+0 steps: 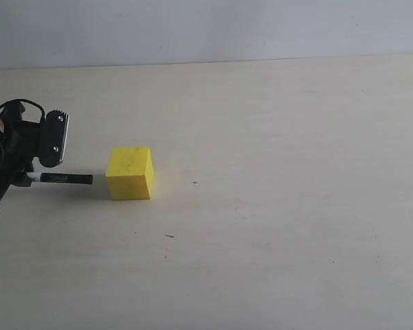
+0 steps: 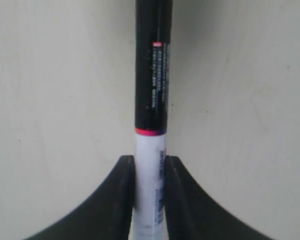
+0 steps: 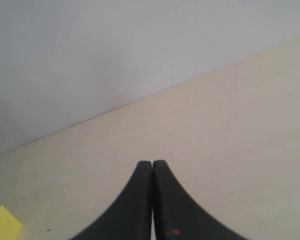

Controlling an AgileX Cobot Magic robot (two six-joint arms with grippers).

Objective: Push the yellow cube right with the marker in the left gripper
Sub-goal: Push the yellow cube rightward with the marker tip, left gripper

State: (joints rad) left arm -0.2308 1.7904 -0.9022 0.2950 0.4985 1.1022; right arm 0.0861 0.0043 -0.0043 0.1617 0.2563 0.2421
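Note:
The yellow cube (image 1: 130,172) sits on the table, left of centre in the exterior view. At the far left my left gripper (image 1: 29,177) is shut on the marker (image 1: 63,179), which lies level and points its black end at the cube's left face, a small gap short of it. In the left wrist view the fingers (image 2: 121,200) clamp the white barrel of the marker (image 2: 151,90), and the gripper (image 2: 150,162) sees no cube. My right gripper (image 3: 152,164) is shut and empty above the table. A corner of the cube (image 3: 2,223) shows there.
The pale wooden table (image 1: 275,206) stretches bare to the right of the cube, with only tiny specks on it. A grey wall (image 1: 193,27) runs along its far edge. The right arm is outside the exterior view.

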